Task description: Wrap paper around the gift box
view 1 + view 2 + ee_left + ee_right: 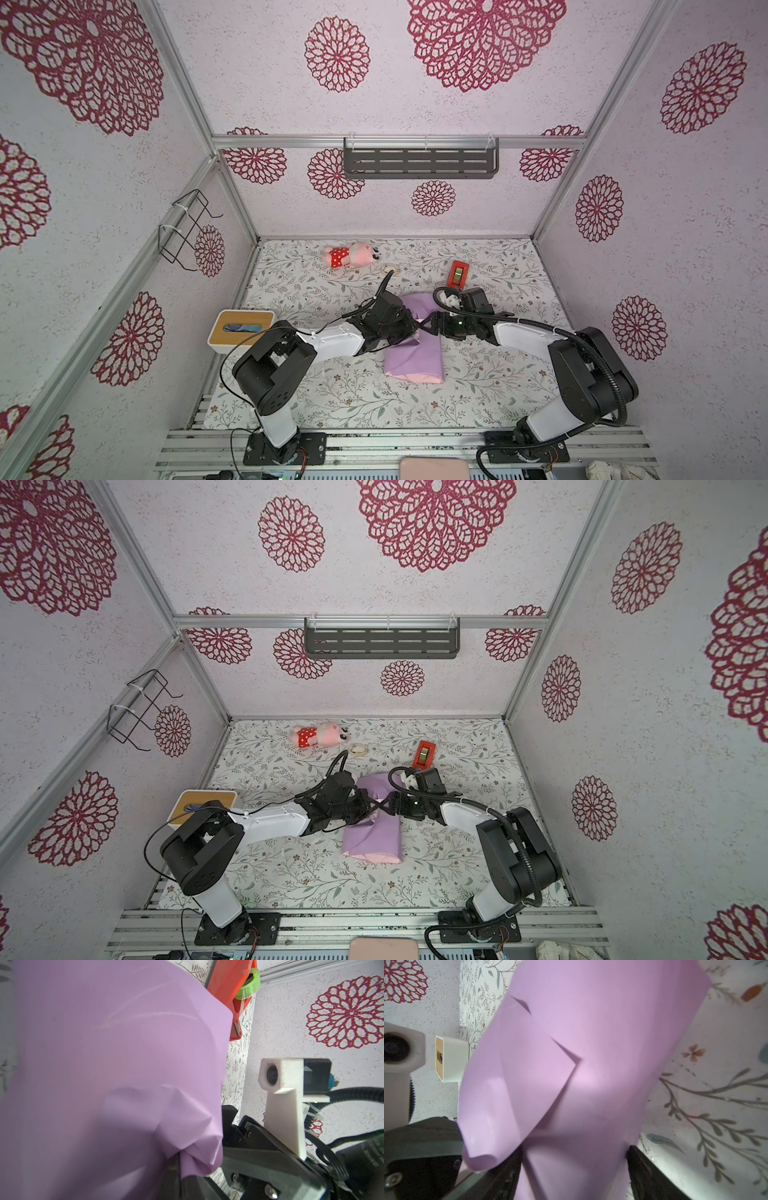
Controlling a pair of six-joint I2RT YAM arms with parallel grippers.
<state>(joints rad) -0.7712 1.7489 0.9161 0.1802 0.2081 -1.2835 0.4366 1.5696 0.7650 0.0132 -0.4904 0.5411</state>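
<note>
The paper (415, 353), lilac side out with a pale pink strip along its near edge, lies folded into a long bundle mid-table in both top views (374, 837). The gift box is hidden under it. My left gripper (412, 328) reaches in from the left. In the left wrist view this gripper (178, 1159) is shut on a crumpled fold of the paper (116, 1064). My right gripper (430, 324) comes in from the right. In the right wrist view its fingers (641, 1169) stand wide, pressed against both sides of the paper-covered bulk (581, 1084).
A red tape dispenser (458, 273) lies just behind the bundle. A pink plush toy (351, 254) and a small ring (390, 269) sit near the back wall. At the left edge stands a white tissue box with a wooden top (241, 330). A pink pad (434, 468) is at the front rail.
</note>
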